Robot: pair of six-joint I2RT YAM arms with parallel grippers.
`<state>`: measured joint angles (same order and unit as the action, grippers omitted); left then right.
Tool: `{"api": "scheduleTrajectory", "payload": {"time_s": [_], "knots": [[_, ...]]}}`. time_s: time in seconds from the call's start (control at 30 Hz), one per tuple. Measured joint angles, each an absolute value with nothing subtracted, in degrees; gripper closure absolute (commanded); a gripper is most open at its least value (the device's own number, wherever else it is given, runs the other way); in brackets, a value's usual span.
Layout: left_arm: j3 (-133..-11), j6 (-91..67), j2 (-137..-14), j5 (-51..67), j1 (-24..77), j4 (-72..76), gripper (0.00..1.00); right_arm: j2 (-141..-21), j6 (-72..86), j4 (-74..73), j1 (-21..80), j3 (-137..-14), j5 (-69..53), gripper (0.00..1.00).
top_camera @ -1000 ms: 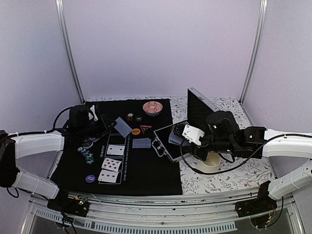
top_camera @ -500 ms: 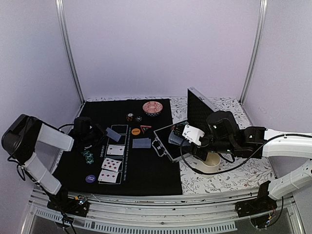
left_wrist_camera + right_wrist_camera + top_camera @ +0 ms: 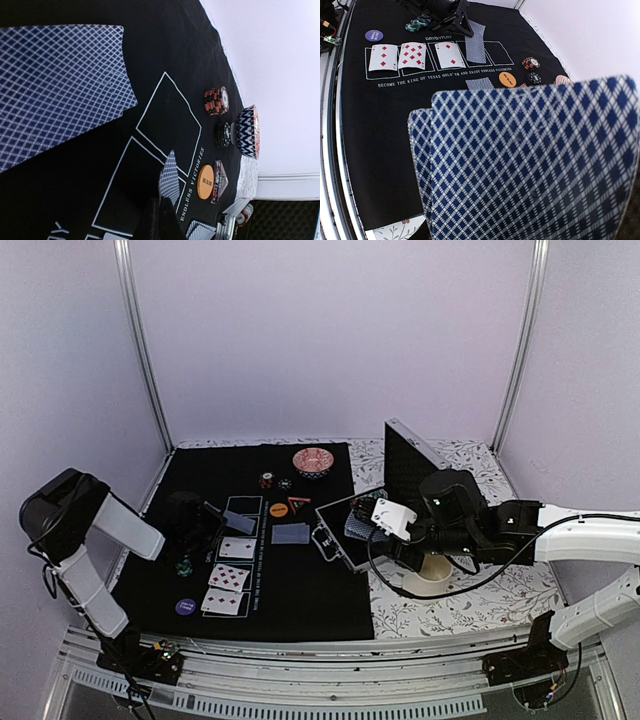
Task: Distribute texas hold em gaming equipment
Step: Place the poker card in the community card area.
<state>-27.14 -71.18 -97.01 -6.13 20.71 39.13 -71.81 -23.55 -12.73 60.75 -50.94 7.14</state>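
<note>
My left gripper [image 3: 222, 518] is shut on a grey-blue-backed playing card [image 3: 240, 522] and holds it tilted over the fourth outlined box of the black mat [image 3: 310, 590]. In the left wrist view the card [image 3: 170, 180] rises from my fingertips. My right gripper [image 3: 368, 523] is shut on a fanned stack of cards [image 3: 530, 165] above the open metal case [image 3: 335, 543]; its fingers are hidden. Three face-up diamond cards [image 3: 228, 577] fill the nearer boxes. Another face-down card [image 3: 290, 533] lies beside the orange disc [image 3: 279, 509] and red triangle marker [image 3: 299, 503].
Red chips [image 3: 267, 480] and black chips [image 3: 284, 483] stand near the red patterned bowl [image 3: 313, 461]. Green chips [image 3: 184, 565] and a purple disc [image 3: 186, 607] lie at the mat's left. A white cup [image 3: 434, 568] stands under the right arm. The case lid [image 3: 408, 465] stands upright.
My left arm has folded back and carried the card nearer and lower, from above the far box down toward the fourth box. The right arm has hardly moved.
</note>
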Motion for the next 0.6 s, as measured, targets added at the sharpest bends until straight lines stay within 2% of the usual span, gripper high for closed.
{"api": "scheduleTrajectory", "payload": {"time_s": [0.07,0.23,0.5,0.6], "knots": [[-27.14,-72.55,-97.41,-7.20,21.30,39.79,1.00,-71.81,-23.55,-12.75,60.75,-50.94,7.16,0.59],[-26.98,-74.65,-97.62,-9.78,22.57,39.57,0.84,-71.81,-23.55,-12.88,60.75,-50.94,7.16,0.59],[-27.73,-74.04,-97.17,-12.01,23.86,34.15,0.69,-71.81,-23.55,-12.91,60.75,-50.94,7.16,0.59],[-29.02,-72.40,-95.79,-13.19,23.86,29.56,0.54,-71.81,-23.53,-12.91,60.75,-50.94,7.16,0.59]]}}
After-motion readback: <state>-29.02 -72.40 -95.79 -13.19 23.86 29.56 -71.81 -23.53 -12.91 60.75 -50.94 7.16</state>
